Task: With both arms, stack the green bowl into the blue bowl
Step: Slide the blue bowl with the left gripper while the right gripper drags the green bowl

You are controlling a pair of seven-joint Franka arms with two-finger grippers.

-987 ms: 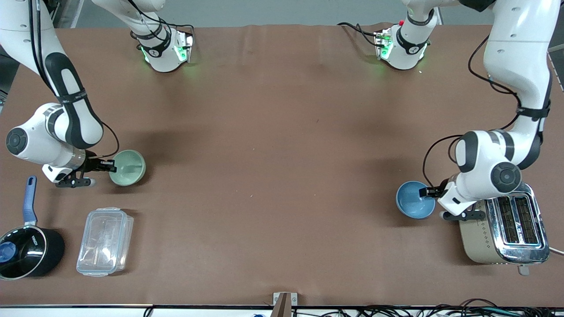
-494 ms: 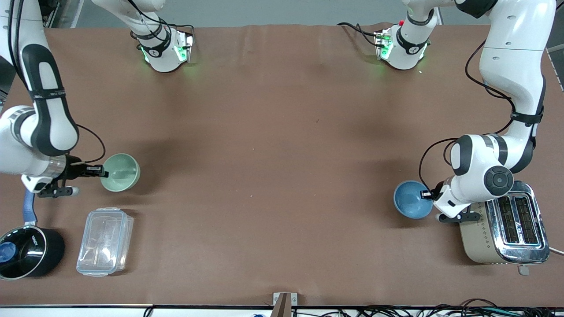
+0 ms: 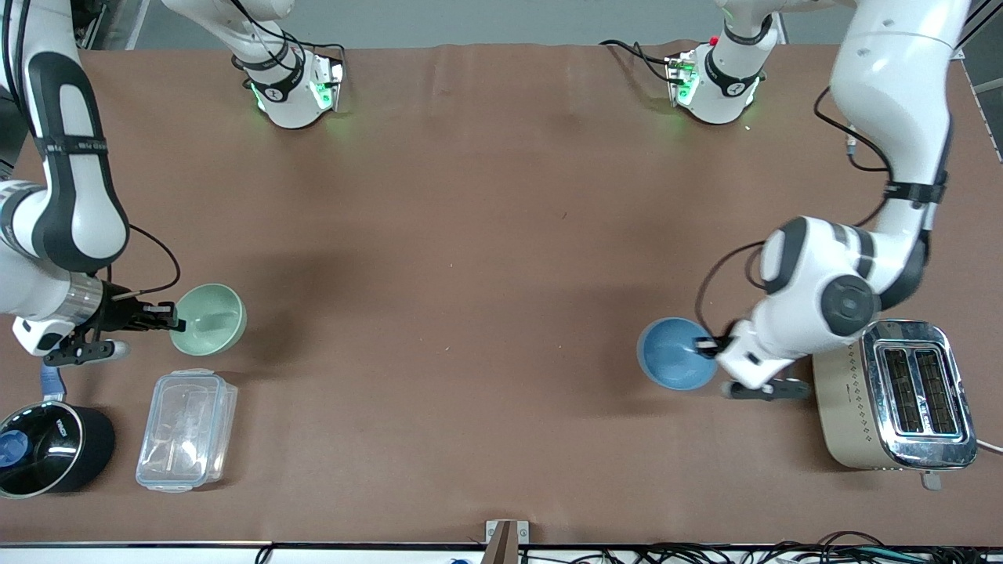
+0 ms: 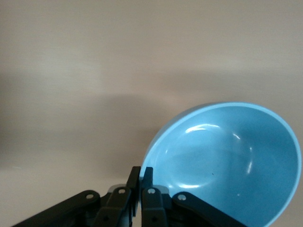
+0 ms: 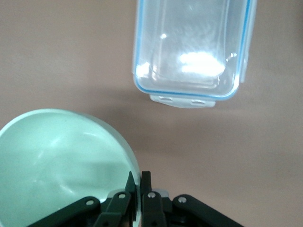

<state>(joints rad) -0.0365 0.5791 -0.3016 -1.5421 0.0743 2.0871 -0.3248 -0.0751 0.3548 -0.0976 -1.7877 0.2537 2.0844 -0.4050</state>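
Both bowls' rims sit pinched between fingers: green bowl (image 3: 208,319), blue bowl (image 3: 676,353).

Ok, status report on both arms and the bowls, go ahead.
Left gripper shut on blue bowl rim. Right gripper shut on green bowl rim. Bowls at separate ends of the table, not stacked. Nothing between them.
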